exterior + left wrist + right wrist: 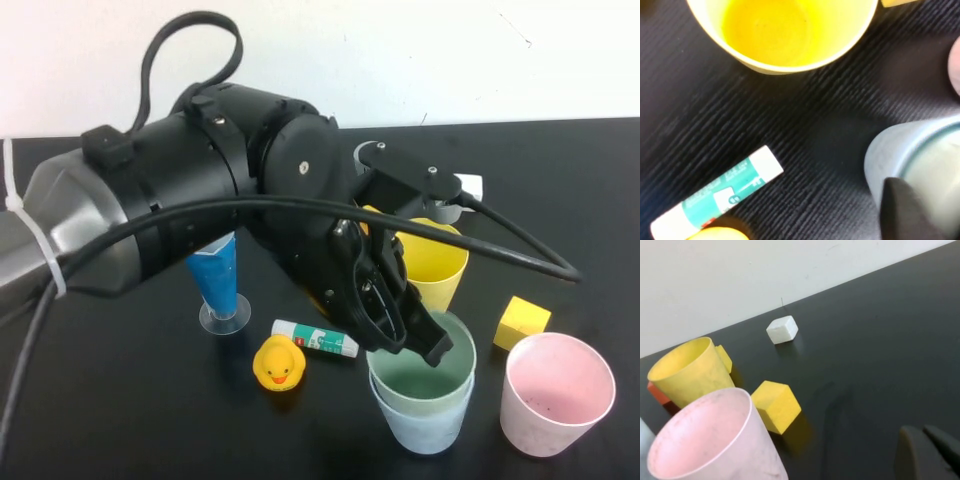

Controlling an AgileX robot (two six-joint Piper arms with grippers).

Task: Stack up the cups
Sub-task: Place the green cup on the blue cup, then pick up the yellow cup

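fingers of the left gripper are spread, hanging right over the far-left rim of the pale green cup, one black tip poking just inside it and nothing pinched between them. right gripper only shows as dark finger ends low over bare table on the right side, can't tell if it's open or closed

surface is a black table with a fine grain, plain white wall behind

green cup sits nested in the light blue cup, both upright, front centre. pink cup stands just to their right, not touching, looks empty. yellow cup is behind the stack, partly hidden by the arm, empty inside in the left wrist view

other stuff: yellow block between the yellow and pink cups, white block further back, rubber duck, a white and green tube lying flat, and a blue cone on a clear foot to the left
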